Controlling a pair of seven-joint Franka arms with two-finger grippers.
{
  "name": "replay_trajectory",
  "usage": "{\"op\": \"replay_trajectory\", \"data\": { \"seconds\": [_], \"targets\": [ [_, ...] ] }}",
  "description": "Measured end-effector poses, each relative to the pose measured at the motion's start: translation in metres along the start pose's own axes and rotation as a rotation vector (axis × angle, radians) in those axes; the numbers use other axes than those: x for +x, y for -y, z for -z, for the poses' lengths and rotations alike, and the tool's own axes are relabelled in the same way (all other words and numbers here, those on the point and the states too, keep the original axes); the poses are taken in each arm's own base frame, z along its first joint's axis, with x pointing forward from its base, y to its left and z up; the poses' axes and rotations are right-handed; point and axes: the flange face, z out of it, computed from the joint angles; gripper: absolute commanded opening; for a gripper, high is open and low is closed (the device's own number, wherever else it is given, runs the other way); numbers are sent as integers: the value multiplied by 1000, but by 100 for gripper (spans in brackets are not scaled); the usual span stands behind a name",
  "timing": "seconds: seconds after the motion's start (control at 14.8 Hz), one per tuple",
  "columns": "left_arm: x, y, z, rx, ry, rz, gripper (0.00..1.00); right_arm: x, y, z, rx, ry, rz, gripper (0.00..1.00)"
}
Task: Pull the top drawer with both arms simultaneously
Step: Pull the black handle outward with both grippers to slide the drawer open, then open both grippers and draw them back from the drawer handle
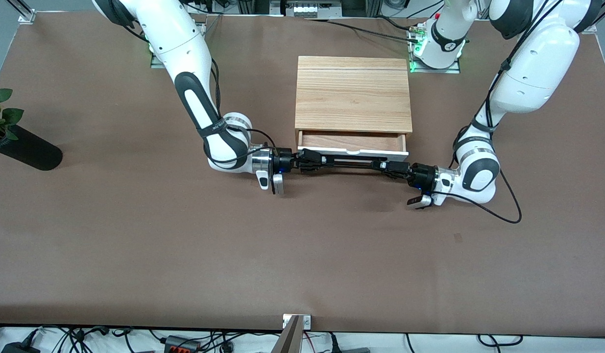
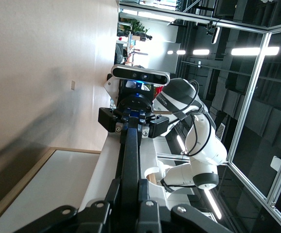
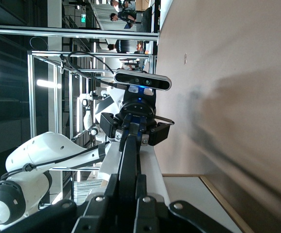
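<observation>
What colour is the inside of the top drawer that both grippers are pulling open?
Reddish-brown wood inside the top drawer, behind its white front panel; the front view shows it best.

Brown-covered table (image 1: 135,245), potted plant (image 1: 1,117) at its end, ceiling strip lights (image 2: 249,51), aluminium frame (image 3: 31,97)

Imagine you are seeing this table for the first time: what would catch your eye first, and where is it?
First, both arms meeting at one spot: the right gripper and the left gripper are each shut on an end of the black bar handle of the top drawer. That drawer stands partly out of the light-wood box mid-table, showing its reddish-brown inside. Next, a black vase with a red flower lies at the right arm's end of the table.
</observation>
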Motion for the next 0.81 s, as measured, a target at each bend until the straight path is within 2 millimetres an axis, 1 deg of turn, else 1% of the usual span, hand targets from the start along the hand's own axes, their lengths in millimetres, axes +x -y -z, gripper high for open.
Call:
{"op": "replay_trajectory", "data": {
  "seconds": [0.14, 0.41, 0.47, 0.54, 0.61, 0.68, 0.75, 0.81],
  "targets": [
    [8, -2, 1, 1, 0, 2, 1, 7, -1, 0, 4, -6, 0, 5],
    [17, -3, 3, 4, -3, -1, 1, 16, -3, 1, 9, -12, -11, 5],
    [19, -4, 3, 4, -4, 0, 3, 17, -3, 1, 10, -13, -13, 5],
    [20, -4, 3, 5, -4, 1, 11, 18, -3, 1, 11, -14, -13, 5],
    [20, -5, 3, 6, -5, 2, 25, 19, -3, 1, 12, -14, -13, 5],
    [20, -5, 4, 8, -6, 2, 71, 19, -3, 1, 12, -14, -13, 5],
    [24, -6, 12, 17, -33, 12, 100, 20, -4, 2, 12, -11, -13, 5],
    [29, -10, 27, 27, -62, 13, 100, 21, -4, 4, 13, -4, -14, 5]
  ]
}}
